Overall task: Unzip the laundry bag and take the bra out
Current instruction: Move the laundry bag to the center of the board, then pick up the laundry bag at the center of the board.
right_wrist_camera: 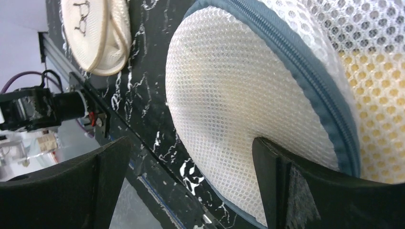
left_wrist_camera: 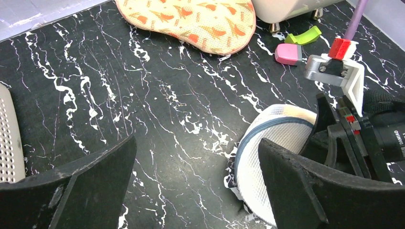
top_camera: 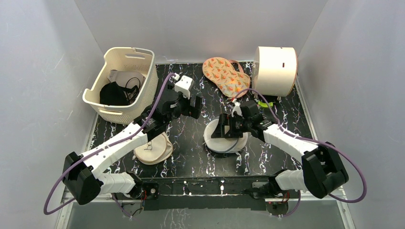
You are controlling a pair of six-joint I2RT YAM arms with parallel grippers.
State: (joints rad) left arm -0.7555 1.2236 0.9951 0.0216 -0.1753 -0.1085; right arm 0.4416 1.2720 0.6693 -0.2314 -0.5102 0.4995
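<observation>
Right claw, laundry bag, pouch beyond

Right gripper has its two black fingers spread wide at the bottom, and the laundry bag bulges right into the gap. It's white mesh with a grey-blue zipper curving across it, still closed along the stretch you can see. A yellow patch shows through the mesh on the far right. Can't tell if the right-hand finger actually touches the bag. Top left, a beige pouch with a little black bra drawing sits on the black marbled table, well apart from the bag. Past the table edge there's a metal rail and a purple cable.
</observation>
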